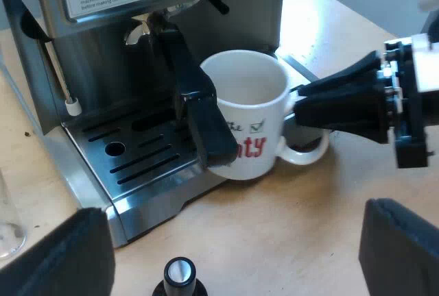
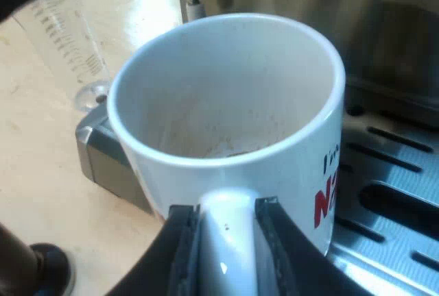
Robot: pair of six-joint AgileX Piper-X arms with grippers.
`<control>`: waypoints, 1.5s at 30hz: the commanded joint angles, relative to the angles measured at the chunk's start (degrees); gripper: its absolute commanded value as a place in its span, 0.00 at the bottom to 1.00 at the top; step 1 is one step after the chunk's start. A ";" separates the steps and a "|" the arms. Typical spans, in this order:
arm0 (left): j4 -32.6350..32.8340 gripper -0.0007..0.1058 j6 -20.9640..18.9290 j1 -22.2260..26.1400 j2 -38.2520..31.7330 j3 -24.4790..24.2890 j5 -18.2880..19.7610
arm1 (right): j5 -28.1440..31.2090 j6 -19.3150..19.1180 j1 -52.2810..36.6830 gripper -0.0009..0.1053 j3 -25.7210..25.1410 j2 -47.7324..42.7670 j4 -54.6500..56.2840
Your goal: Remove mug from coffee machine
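Note:
A white mug (image 1: 247,104) with red lettering stands at the outer edge of the espresso machine's drip tray (image 1: 137,155), partly over the wooden table. My right gripper (image 1: 302,103) reaches in from the side, shut on the mug's handle (image 2: 225,241). In the right wrist view the mug (image 2: 226,97) is upright, with brown residue inside. A dark holder handle (image 1: 195,104) juts from the machine's front and crosses before the mug. My left gripper (image 1: 226,265) hangs open above the table, away from the mug, nothing between its fingers.
A tamper with a black knob and metal cap (image 1: 180,274) stands on the table under my left gripper. A measuring glass (image 2: 68,56) stands beside the drip tray's corner. The steam wand (image 1: 60,80) hangs over the tray. The slotted tray (image 2: 391,200) lies under the mug.

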 commanded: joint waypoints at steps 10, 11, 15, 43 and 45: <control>-0.80 0.75 -0.70 -0.34 0.09 -0.48 0.32 | 0.36 0.10 0.23 0.01 0.27 -12.25 13.94; -0.80 0.75 -0.70 -0.34 0.09 -0.48 0.32 | 0.36 0.10 0.23 0.01 0.27 -12.72 14.29; -0.80 0.75 -0.70 -0.34 0.09 -0.48 0.32 | 0.36 0.10 0.23 0.01 0.27 -13.82 15.66; -1.20 0.75 -0.70 -6.91 0.09 3.02 9.26 | 14.92 0.10 0.06 0.01 0.85 -31.09 34.15; -1.65 0.75 -0.70 -7.01 0.09 3.23 10.24 | 17.15 0.10 0.06 0.01 1.22 -31.48 34.15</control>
